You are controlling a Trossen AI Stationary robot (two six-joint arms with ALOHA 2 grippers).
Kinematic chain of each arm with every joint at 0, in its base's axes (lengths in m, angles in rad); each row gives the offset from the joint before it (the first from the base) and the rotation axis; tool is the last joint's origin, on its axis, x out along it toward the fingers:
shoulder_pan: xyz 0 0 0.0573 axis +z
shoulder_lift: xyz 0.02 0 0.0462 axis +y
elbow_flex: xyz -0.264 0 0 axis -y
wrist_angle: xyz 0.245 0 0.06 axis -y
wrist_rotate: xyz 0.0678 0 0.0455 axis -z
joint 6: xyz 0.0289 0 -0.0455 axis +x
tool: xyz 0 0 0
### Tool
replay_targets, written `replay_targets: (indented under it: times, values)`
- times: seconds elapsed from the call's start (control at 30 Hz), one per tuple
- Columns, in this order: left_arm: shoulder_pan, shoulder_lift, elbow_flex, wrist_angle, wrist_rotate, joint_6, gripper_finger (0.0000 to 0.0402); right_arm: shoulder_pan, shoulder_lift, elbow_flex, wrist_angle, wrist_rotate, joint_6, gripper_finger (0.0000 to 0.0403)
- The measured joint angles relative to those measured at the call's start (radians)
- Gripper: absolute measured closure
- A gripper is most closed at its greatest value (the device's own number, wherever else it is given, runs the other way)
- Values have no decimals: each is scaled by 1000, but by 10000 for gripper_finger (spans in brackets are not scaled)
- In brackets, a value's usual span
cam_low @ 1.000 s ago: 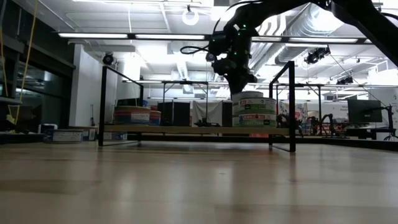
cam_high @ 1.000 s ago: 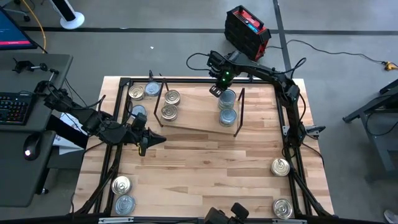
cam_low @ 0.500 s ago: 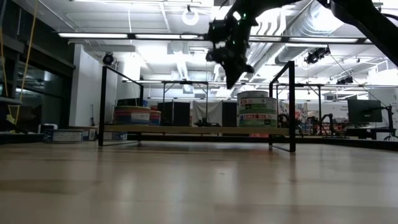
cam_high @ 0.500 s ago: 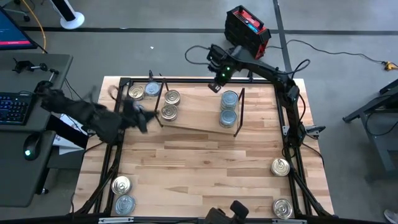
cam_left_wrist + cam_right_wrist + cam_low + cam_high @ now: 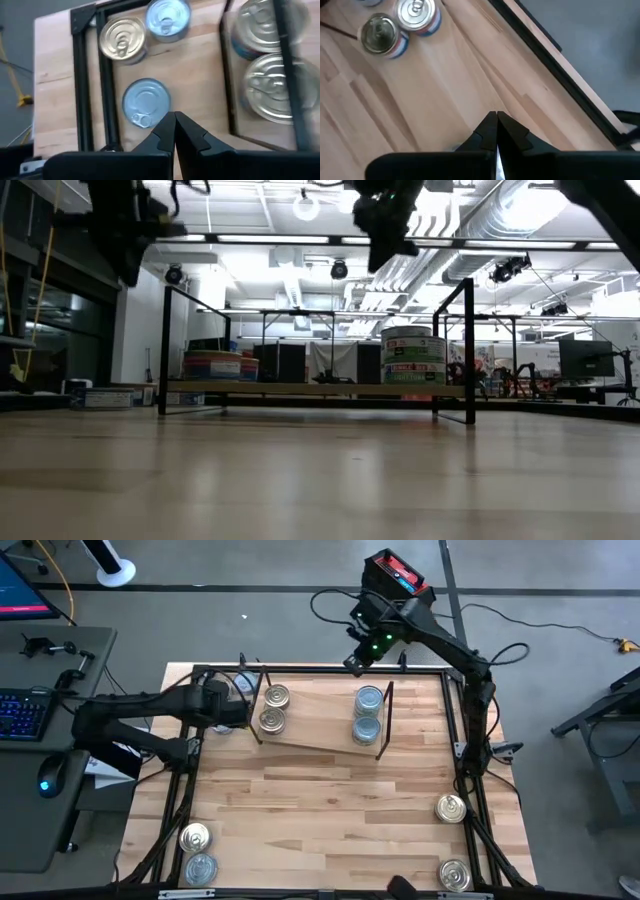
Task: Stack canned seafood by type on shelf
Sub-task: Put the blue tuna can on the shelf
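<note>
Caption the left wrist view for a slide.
Left gripper, jaws shut, hovers above a silver-blue tin on the table, beside the shelf holding two gold-lidded tins.

No legible text, brand, number or sign found in any view. The stacked tins [image 5: 413, 356] on the shelf [image 5: 300, 388] carry printed side labels, but the lettering cannot be read.

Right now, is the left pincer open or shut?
Shut: the left pincer shows its fingertips pressed together, empty, above a silver-blue tin.
</note>
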Motion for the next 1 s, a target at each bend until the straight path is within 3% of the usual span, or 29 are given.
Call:
replay_targets:
  times: [0.5, 0.73, 1.0]
  values:
    - [15, 10, -133, 361, 70, 13, 401, 24, -248, -1, -3, -1, 105, 403]
    - [11, 61, -139, 457, 118, 27, 402, 23, -298, -1, -7, 3, 119, 403]
    - [-2, 140, -138, 679, 171, 46, 402, 23, -302, -1, -32, 5, 105, 403]
